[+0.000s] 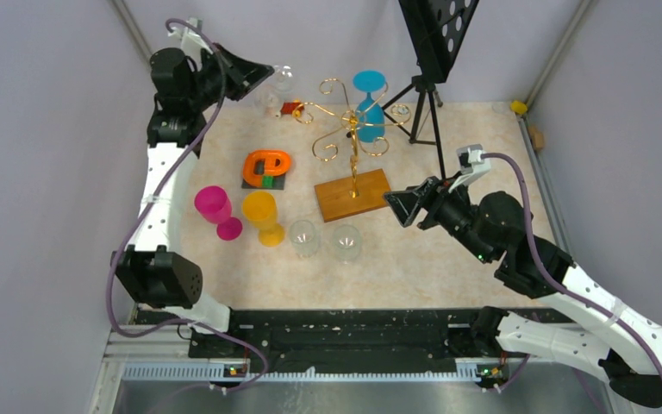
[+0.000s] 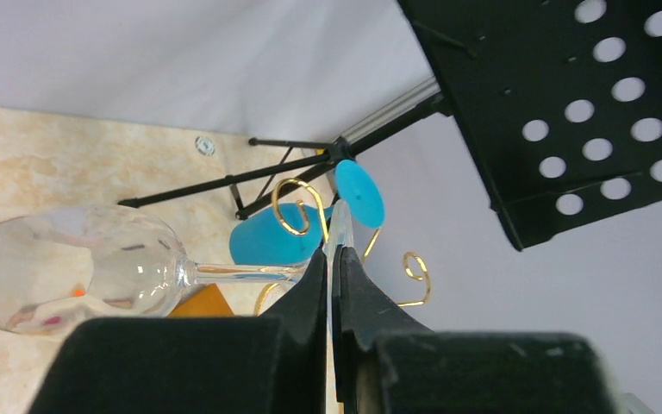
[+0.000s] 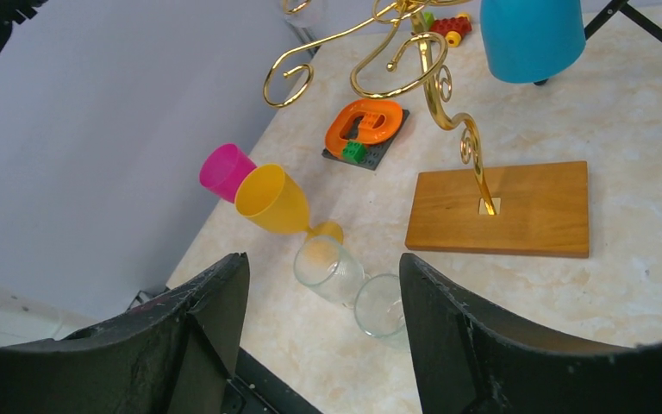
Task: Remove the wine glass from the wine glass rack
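Left jaws: shut tight on the thin clear foot of the clear wine glass. You hold it by the edge of that disc, and the stem and bowl stretch out sideways from the fingers.
Clear wine glass: it is off the wine glass rack, up at the far left corner of the tabletop. From overhead you see its bowl near the rack's outer curls but apart from them.
Wine glass rack: a gold post with spiral arms on a brown wooden base, standing mid-tabletop toward the back.
Blue wine glass: hangs upside down from a far curl of the rack, foot uppermost.
Right jaws: spread wide with nothing between them. You have them hovering just right of the wooden base, pointing toward it.
Near row: a pink goblet, a yellow goblet and a pair of clear glasses sit left of and in front of the base.
Orange toy: rests on a dark plate with a green block, left of the rack.
Music stand: black, on a tripod, behind the rack at the right.
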Controlling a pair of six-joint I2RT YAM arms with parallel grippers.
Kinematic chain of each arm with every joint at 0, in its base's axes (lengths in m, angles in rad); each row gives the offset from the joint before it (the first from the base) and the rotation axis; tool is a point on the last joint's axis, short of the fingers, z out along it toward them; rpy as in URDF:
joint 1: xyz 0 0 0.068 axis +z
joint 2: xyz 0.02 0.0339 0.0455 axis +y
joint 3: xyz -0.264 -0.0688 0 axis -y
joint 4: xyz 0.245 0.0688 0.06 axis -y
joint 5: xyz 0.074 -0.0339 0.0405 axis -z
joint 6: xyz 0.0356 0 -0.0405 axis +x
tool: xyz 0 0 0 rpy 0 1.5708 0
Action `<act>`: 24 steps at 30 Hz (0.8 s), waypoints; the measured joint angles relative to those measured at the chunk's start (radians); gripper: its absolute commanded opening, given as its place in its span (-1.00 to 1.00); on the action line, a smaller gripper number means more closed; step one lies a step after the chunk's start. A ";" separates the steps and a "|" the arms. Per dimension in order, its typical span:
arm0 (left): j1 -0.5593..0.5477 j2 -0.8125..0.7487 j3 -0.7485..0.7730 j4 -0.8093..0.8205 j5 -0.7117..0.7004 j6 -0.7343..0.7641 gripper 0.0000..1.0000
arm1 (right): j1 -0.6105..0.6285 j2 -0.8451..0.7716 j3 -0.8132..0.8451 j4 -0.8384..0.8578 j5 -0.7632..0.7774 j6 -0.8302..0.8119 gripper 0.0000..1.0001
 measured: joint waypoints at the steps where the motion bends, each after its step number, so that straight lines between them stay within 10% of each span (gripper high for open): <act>1: 0.008 -0.015 0.000 0.003 0.006 -0.005 -1.00 | 0.000 0.000 0.000 0.000 0.000 0.000 0.33; 24: -0.051 -0.257 -0.254 0.847 0.188 -0.896 -1.00 | 0.000 -0.048 -0.079 0.168 -0.020 0.114 0.23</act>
